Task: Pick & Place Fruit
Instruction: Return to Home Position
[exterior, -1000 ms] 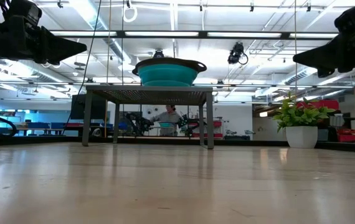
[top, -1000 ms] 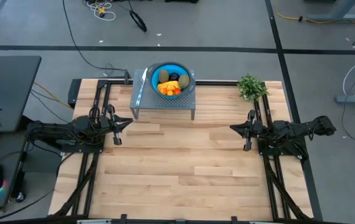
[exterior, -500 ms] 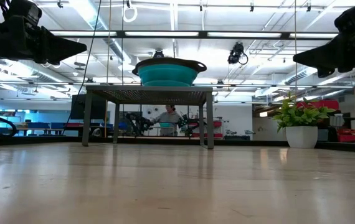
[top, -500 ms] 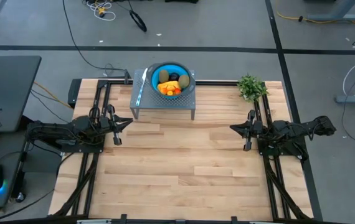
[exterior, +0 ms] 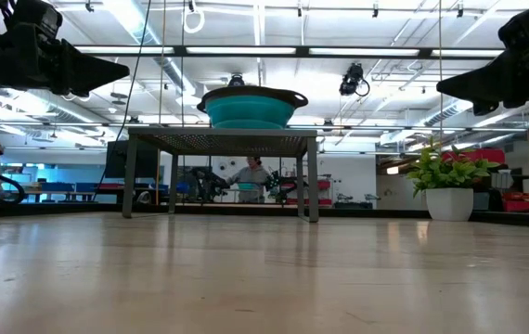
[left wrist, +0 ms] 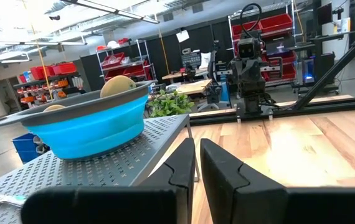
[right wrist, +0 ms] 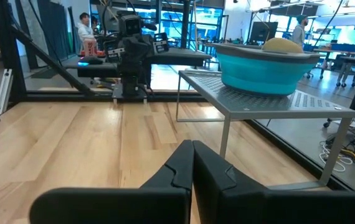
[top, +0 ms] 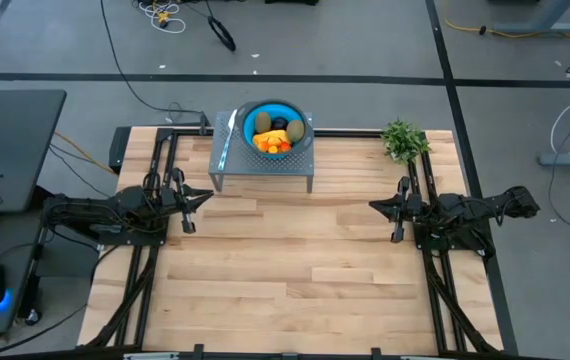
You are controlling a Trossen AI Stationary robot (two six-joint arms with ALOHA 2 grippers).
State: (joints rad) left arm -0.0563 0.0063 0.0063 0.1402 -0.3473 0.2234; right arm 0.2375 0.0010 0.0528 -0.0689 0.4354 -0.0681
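Observation:
The toy fruit (top: 273, 134) lies heaped in a blue bowl (top: 252, 113) on a small grey perforated metal stand (top: 263, 168) at the table's far middle: yellow-orange pieces, brownish-green ovals, a dark ball. The bowl also shows in the low view (exterior: 251, 109), the left wrist view (left wrist: 84, 127) and the right wrist view (right wrist: 263, 70). My left gripper (top: 208, 196) waits at the table's left, shut and empty (left wrist: 197, 169). My right gripper (top: 373, 206) waits at the table's right, shut and empty (right wrist: 193, 163).
A silver knife (top: 227, 140) lies on the stand left of the bowl. A green leafy plant in a white pot (top: 402, 140) stands at the far right, close to my right arm. The wooden tabletop (top: 295, 270) spreads between and in front of the arms.

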